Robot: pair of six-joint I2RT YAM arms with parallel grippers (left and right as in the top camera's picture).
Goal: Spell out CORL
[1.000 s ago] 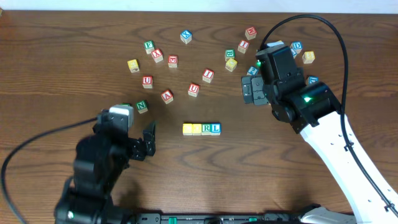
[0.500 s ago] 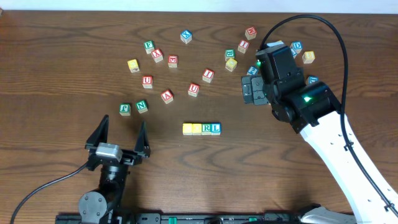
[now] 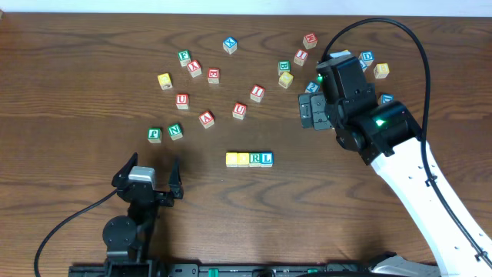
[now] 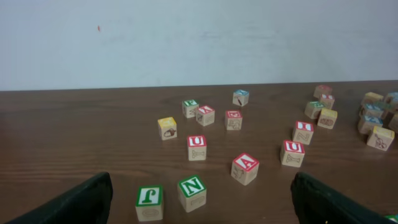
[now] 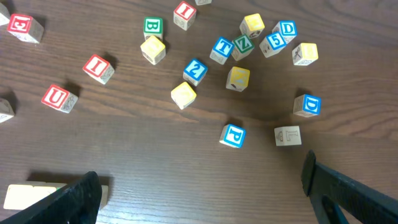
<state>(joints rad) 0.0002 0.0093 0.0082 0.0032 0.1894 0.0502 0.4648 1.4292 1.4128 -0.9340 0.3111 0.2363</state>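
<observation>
High above the table (image 3: 61, 100), my right gripper (image 5: 208, 196) hangs beyond and to the right of the CORL row (image 3: 249, 159), jaws spread wide, holding nothing. My left gripper (image 3: 152, 166) sits near-left of that row, wide open and empty too. The row looks finished: two yellow-faced cubes (image 3: 232, 159), the green R (image 3: 255, 159) and the blue L (image 3: 266, 159), touching side by side. The yellow letters are unreadable, so I judge only checking remains. Loose cubes (image 3: 206, 119) lie beyond the row.
</observation>
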